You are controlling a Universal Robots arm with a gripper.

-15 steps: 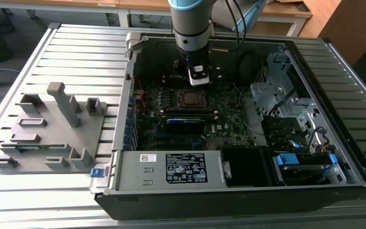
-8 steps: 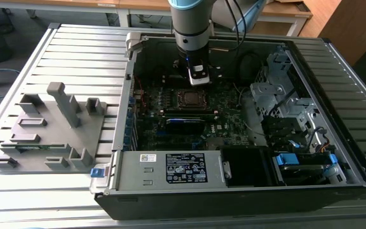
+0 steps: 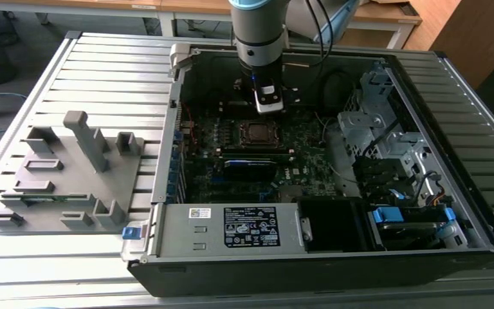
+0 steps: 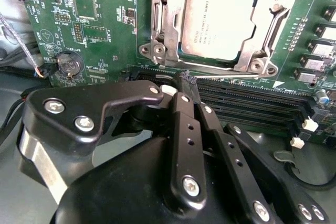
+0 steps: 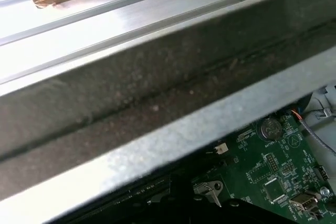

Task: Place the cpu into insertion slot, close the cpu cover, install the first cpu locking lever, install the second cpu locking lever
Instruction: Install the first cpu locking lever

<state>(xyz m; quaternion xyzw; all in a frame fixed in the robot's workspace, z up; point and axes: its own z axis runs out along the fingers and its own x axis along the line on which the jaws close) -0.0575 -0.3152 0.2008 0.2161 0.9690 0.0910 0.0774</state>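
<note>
The cpu (image 4: 220,22) lies flat in the insertion slot (image 3: 256,132), its silver-grey top showing. Around it the cpu cover (image 4: 164,24) is down, a silvery frame lying over the chip's edges. A thin metal locking lever (image 4: 236,77) runs along the socket's side nearest the fingers. My gripper (image 4: 188,80) has its black fingers pressed together, shut, with the tips at the end of that lever. I cannot tell whether they pinch it. In the exterior view the gripper (image 3: 269,106) hangs inside the open computer case, just beyond the socket.
Black memory slots (image 4: 252,98) run beside the socket, and a coin battery (image 4: 69,62) sits on the green board. The case wall (image 5: 157,103) is close to the wrist. A grey fixture (image 3: 67,167) stands at the exterior view's left, drive bays (image 3: 384,148) at its right.
</note>
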